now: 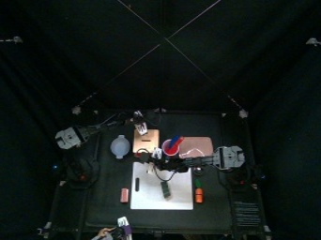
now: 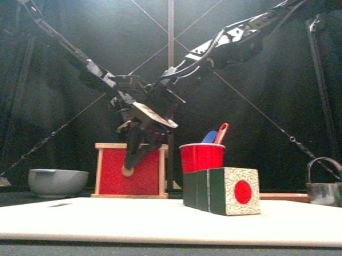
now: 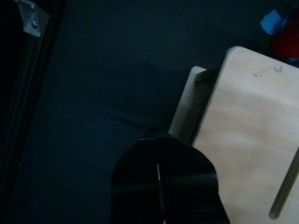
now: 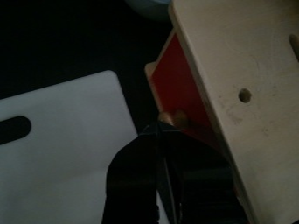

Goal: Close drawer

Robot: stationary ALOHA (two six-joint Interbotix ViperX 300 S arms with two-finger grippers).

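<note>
Drawer [image 4: 176, 83]: one, red, in the light-tan wooden cabinet [image 2: 131, 168] toward the table's [image 2: 160, 222] back edge, left of centre. It sits flush with the cabinet's face; closing is judged done, no push remaining. Right gripper [image 4: 162, 129]: jaws clenched, empty, tip at the drawer's front. Left gripper [image 3: 162, 156]: jaws pressed together, empty, beside the cabinet's top edge. Others: one red cup [image 2: 202, 157], one green-and-white block [image 2: 223, 191], one grey bowl [image 2: 58, 181], one white board [image 4: 59, 118].

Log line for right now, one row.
right end effector: shut, at drawer front | drawer: shut in cabinet | left end effector: shut, beside cabinet
</note>
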